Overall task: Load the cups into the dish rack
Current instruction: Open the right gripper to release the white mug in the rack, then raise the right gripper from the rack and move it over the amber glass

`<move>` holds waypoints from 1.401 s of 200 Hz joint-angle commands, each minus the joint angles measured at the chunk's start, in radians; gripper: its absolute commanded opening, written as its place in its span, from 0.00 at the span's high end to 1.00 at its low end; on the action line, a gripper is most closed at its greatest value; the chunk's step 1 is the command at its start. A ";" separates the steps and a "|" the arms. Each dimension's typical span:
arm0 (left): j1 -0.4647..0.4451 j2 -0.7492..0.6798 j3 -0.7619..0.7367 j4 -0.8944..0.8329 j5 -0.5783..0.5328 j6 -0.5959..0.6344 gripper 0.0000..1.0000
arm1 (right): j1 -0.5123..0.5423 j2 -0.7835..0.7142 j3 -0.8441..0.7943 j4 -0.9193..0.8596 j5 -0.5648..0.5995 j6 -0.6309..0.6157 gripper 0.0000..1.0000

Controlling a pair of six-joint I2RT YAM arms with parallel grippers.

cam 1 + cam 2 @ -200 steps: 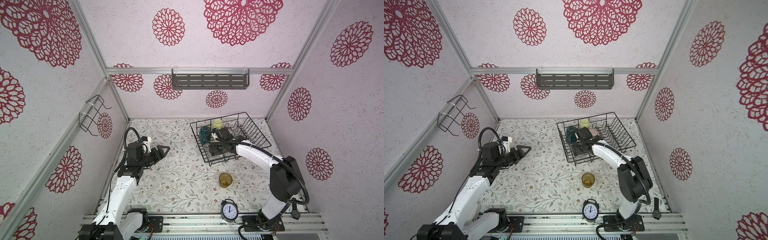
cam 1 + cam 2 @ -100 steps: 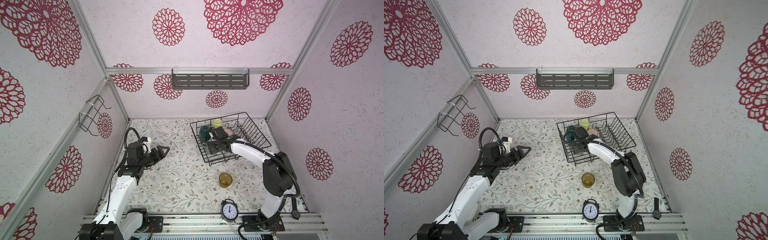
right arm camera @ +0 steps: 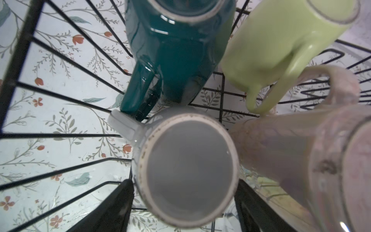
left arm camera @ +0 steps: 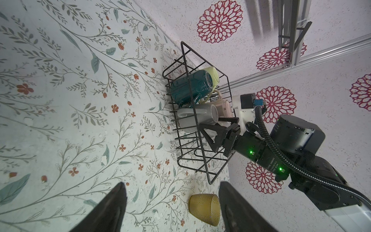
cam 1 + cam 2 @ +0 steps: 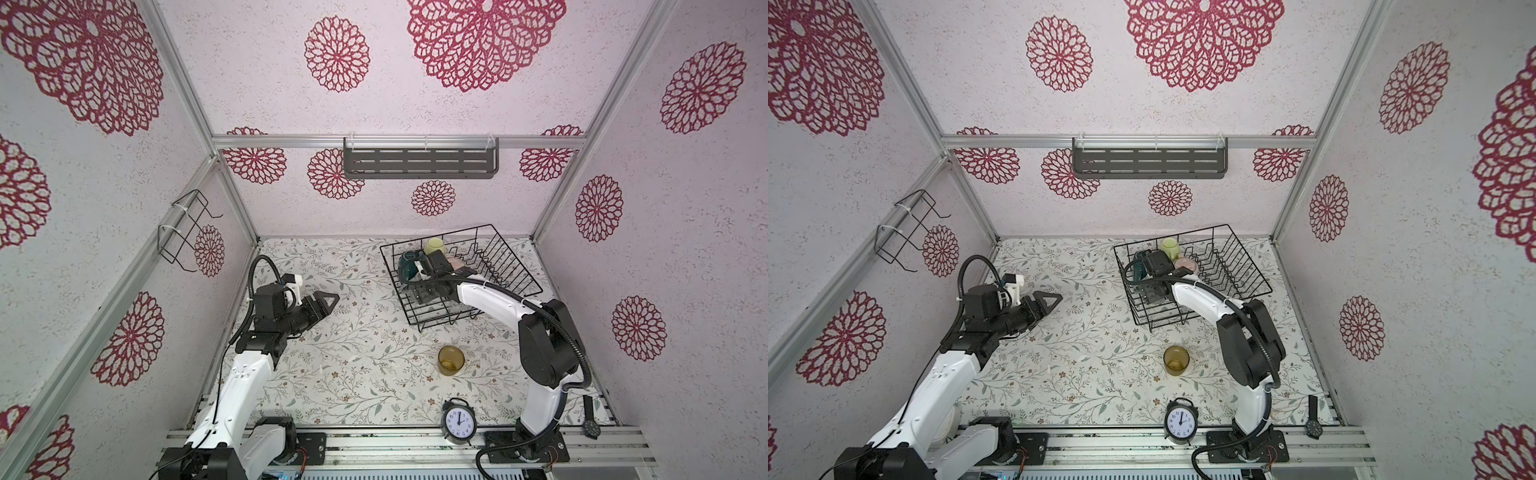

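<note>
The black wire dish rack (image 5: 518, 257) (image 5: 1251, 257) (image 3: 20, 50) stands at the back right. Inside it are a dark teal mug (image 5: 409, 266) (image 3: 180, 50), a yellow-green mug (image 5: 434, 246) (image 3: 281, 40), a pale pink mug (image 5: 455, 262) (image 3: 291, 144) and a grey mug (image 4: 196, 118) (image 3: 186, 170) standing mouth down. My right gripper (image 5: 430, 291) (image 3: 183, 180) reaches down into the rack, open, one finger on each side of the grey mug. An amber tumbler (image 5: 451, 360) (image 5: 1176, 360) (image 4: 203, 206) stands alone on the floral table. My left gripper (image 5: 330, 298) (image 4: 171, 186) hovers open and empty at the left.
A round black alarm clock (image 5: 458, 423) (image 5: 1180, 422) stands at the front edge, just in front of the tumbler. A grey slotted shelf (image 5: 419, 162) hangs on the back wall and a small wire holder (image 5: 183, 232) on the left wall.
My right gripper has shifted slightly toward the back inside the rack and its elbow has swung inward. The left arm has not moved.
</note>
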 commanded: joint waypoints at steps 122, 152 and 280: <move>-0.246 -0.053 0.185 -0.209 -0.255 0.142 0.29 | -0.003 -0.645 -0.330 -0.058 -0.128 0.214 0.12; -0.309 -0.039 0.216 -0.217 -0.317 0.155 0.29 | -0.003 -0.755 -0.394 -0.228 -0.153 0.289 0.12; -0.419 0.015 0.202 -0.265 -0.374 0.198 0.27 | -0.003 -0.875 -0.744 -0.231 -0.322 0.470 0.27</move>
